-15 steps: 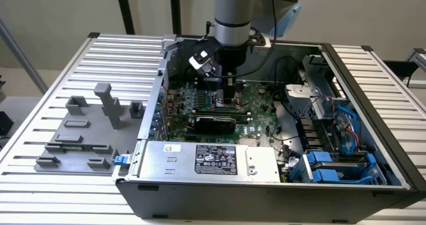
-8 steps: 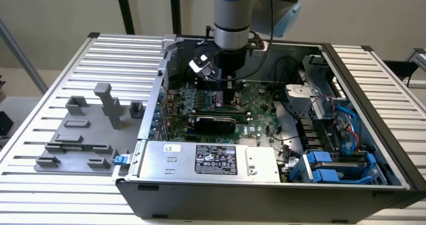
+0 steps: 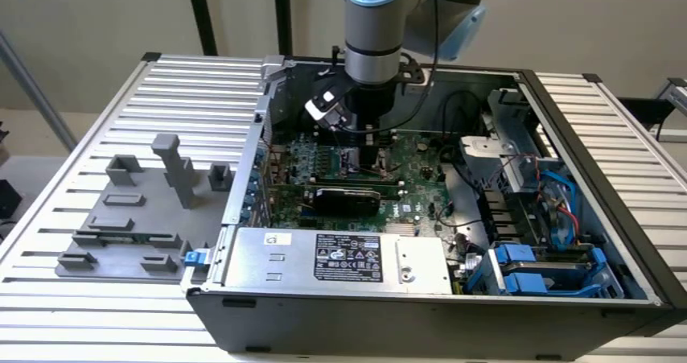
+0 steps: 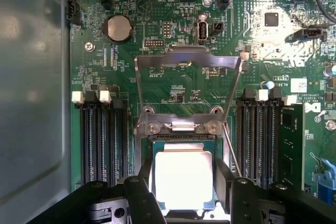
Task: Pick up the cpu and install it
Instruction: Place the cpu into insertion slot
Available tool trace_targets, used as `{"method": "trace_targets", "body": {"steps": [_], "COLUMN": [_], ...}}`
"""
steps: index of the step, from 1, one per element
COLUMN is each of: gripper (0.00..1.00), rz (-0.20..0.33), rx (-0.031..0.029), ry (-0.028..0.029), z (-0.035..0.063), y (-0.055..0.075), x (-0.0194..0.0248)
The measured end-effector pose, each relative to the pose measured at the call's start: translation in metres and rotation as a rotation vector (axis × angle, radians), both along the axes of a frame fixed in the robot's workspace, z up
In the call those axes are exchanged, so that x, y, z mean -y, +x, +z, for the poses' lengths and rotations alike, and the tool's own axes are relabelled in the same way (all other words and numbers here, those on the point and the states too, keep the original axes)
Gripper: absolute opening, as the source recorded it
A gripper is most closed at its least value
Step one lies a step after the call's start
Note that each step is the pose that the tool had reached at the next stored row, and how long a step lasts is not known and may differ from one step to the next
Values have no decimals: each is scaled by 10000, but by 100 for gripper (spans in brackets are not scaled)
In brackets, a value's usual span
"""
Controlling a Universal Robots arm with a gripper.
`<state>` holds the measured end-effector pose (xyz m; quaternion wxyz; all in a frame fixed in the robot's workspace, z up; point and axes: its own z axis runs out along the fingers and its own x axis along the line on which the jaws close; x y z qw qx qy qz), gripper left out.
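Black fingers (image 4: 145, 174) of the gripper (image 4: 184, 182) were opening at the sides of the cpu (image 4: 184, 174), over the open socket (image 4: 181, 126) on the motherboard (image 4: 173, 85). In the exterior view, the arm (image 3: 372, 49) hung inside the computer case (image 3: 429, 315), beyond the power supply (image 3: 333, 258).

A grey tray (image 3: 134, 218) with upright blocks sits on the slatted table (image 3: 64, 327). Beside it, an open computer case (image 3: 429, 323) holds a green motherboard (image 4: 157, 85).
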<state>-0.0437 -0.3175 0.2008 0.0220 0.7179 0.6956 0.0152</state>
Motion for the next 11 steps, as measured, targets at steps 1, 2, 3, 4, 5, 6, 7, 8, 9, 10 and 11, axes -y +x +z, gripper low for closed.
{"method": "trace_targets", "body": {"steps": [1, 2, 3, 4, 5, 6, 7, 8, 9, 10, 11], "gripper": [55, 55, 55, 55, 55, 55, 55, 55, 55, 55, 55], "rz": [-2, -6, -12, -17, -27, -38, -46, -53, -56, -60, -64], "rx": [1, 1, 2, 2, 2, 2, 0, 1, 1, 1, 1], "ry": [-4, -10, -17, -29, -40, -53, -69, -82, -96, -110, -128], "z": [-8, -17, -25, -31, -36, -39, -40, -42, -44, -45, -46], "y": [0, 0, 0, 0, 1, 1, 0, 0, 0, 0, 0], "x": [-6, -11, -15, -17, -18, -19, -19, -19, -19, -19, -19]}}
